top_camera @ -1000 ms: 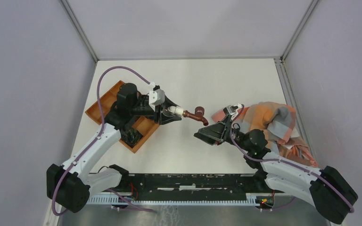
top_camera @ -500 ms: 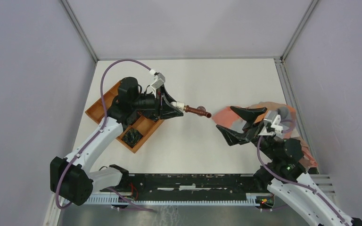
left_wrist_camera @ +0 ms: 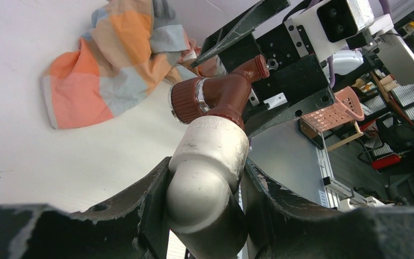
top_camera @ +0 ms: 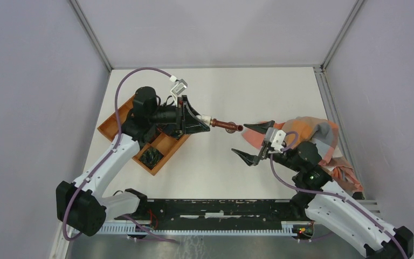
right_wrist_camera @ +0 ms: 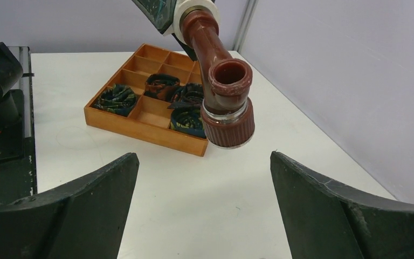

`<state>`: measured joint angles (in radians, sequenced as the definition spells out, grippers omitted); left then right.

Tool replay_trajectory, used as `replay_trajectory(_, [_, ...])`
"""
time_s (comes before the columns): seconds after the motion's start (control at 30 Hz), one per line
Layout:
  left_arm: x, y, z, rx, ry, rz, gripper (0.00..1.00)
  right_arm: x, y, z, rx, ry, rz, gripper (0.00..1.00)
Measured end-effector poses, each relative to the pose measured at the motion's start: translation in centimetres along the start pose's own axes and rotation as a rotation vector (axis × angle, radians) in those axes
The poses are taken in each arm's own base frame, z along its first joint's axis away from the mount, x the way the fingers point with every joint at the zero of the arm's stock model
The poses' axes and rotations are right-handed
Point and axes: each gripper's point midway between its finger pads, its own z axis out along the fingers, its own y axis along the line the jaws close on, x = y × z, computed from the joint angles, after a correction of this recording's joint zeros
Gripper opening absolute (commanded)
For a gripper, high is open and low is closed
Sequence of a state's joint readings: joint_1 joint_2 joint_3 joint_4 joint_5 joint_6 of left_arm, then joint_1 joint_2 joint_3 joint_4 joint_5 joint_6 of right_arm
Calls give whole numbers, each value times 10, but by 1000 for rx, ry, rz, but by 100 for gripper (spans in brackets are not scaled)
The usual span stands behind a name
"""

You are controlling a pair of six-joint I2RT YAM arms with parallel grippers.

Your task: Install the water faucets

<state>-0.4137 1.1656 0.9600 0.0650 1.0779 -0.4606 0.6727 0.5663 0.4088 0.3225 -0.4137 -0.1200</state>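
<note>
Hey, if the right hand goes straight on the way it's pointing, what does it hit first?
Most likely the faucet: its round brown end hangs dead ahead of the open right hand, held out in the air by the left hand. The gap between them is hard to judge.

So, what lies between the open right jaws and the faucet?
Nothing. The top view shows only a narrow gap over bare table between the faucet and those jaws.
</note>
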Motion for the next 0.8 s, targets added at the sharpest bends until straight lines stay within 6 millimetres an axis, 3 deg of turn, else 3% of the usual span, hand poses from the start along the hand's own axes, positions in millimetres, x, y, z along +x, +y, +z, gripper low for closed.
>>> replay_trajectory(0.3, [-1,-9,-2,28,2,-2,2,-4,-1,24,-50,-36,4,97])
replay_trajectory(0.7, [-3,-15,-4,39,-5,13,2,-14,9,42,-132,-94,94,66])
replay_trajectory(0.8, [-1,-14,-4,38,-3,9,2,-24,10,42,-135,-129,119,64])
